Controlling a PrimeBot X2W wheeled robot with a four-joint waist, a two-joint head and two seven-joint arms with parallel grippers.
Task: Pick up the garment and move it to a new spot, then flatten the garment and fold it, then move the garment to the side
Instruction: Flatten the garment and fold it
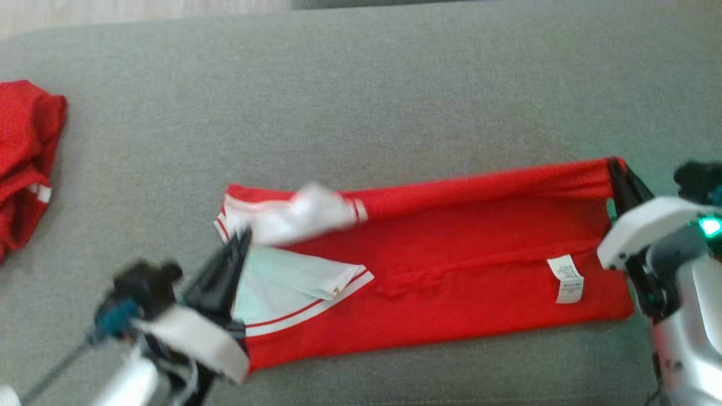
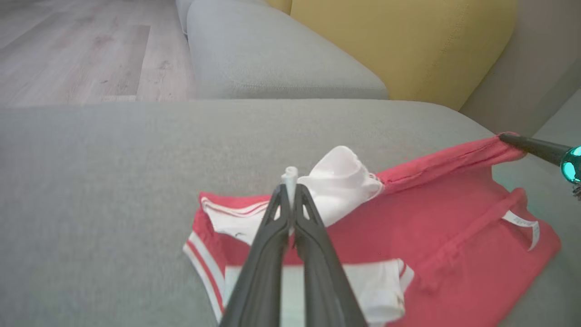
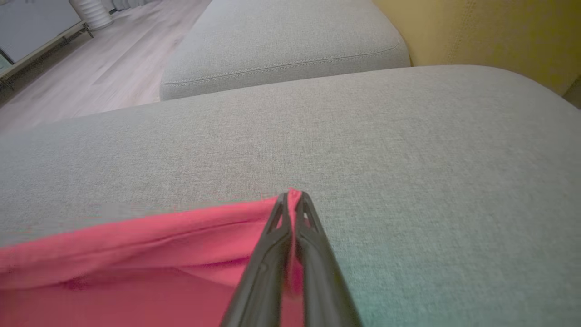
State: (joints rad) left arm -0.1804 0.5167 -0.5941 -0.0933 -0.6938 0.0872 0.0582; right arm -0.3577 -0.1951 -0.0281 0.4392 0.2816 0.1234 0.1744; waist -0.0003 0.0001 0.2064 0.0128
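Left pincer (image 2: 289,193): my fingers were pressed together on a scrap of white fabric at the sleeve end of the garment (image 1: 451,248).
Right pincer (image 3: 292,197): was clamped on the red corner at the opposite end, raised a little.
Garment position: lay as a long red band across the grey cushion (image 1: 361,84), white label (image 1: 567,279) face up near my right side.
Elsewhere: second red garment (image 1: 22,152) sat bunched at the cushion's left edge, well apart.

Qty: 2 red garments (image 1: 479,248) (image 1: 22,146), 2 grippers (image 1: 243,235) (image 1: 615,168), 2 grey cushions (image 2: 136,181) (image 2: 272,59), 1 yel. cushion (image 2: 408,41), 1 label (image 1: 567,279).
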